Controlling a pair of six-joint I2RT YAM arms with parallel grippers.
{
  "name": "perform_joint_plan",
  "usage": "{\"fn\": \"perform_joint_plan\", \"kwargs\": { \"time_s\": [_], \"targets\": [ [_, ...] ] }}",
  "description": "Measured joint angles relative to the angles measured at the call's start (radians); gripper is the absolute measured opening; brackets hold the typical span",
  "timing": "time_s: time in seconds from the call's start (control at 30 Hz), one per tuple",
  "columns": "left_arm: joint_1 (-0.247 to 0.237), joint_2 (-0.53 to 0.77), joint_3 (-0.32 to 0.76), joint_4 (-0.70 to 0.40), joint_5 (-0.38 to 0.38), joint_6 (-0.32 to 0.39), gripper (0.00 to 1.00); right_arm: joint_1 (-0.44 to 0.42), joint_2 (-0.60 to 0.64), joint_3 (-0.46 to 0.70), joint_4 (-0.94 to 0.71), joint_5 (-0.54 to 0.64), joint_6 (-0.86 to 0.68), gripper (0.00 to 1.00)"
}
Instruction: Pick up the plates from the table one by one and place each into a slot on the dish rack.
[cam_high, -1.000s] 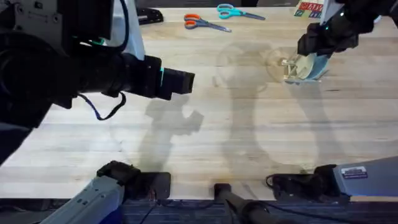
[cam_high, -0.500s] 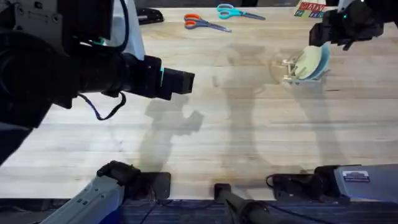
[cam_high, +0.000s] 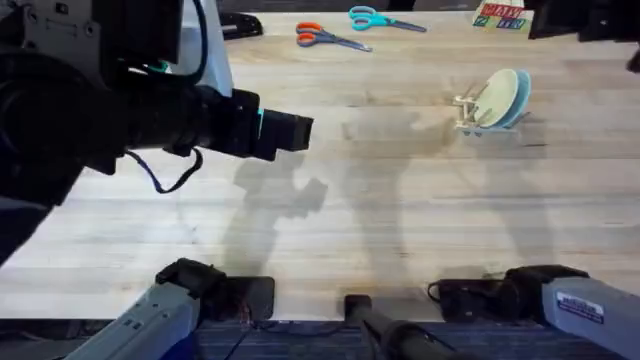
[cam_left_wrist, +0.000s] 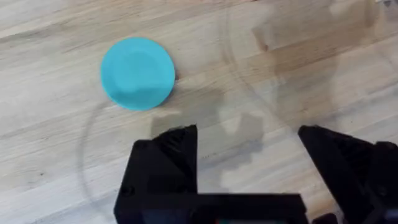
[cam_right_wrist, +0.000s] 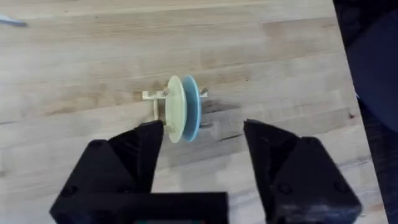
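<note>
Withdrawn from the dish rack (cam_high: 478, 115), right gripper (cam_right_wrist: 203, 140) spread empty; pale yellow plate (cam_right_wrist: 175, 116) and blue plate (cam_right_wrist: 191, 116) stand slotted on edge.

Left arm (cam_high: 120, 110): we note a bulky black housing, matte, with a loose black cable looping beneath it and a sliver of teal plate near its squared front end. White panel behind. Both bases are grey-white shells over black joints; the right base (cam_high: 590, 300) carries a small printed label. Wrist views: black, angular, faceted fingers (cam_left_wrist: 165, 162) on each gripper.
</note>
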Motion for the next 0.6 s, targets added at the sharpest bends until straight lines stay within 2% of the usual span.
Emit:
{"fn": "perform_joint_plan", "kwargs": {
  "time_s": [0.1, 0.3, 0.6],
  "targets": [
    [0.000, 0.000, 0.000, 0.000, 0.000, 0.000, 0.993, 0.028, -0.046, 0.001, -0.043, 0.000, 0.000, 0.872],
    [0.000, 0.000, 0.000, 0.000, 0.000, 0.000, 0.993, 0.093, -0.092, 0.001, -0.102, -0.024, -0.005, 0.953],
    [0.000, 0.000, 0.000, -0.002, 0.000, 0.000, 0.993, 0.142, -0.102, 0.001, -0.105, -0.293, -0.076, 0.966]
  ]
}}
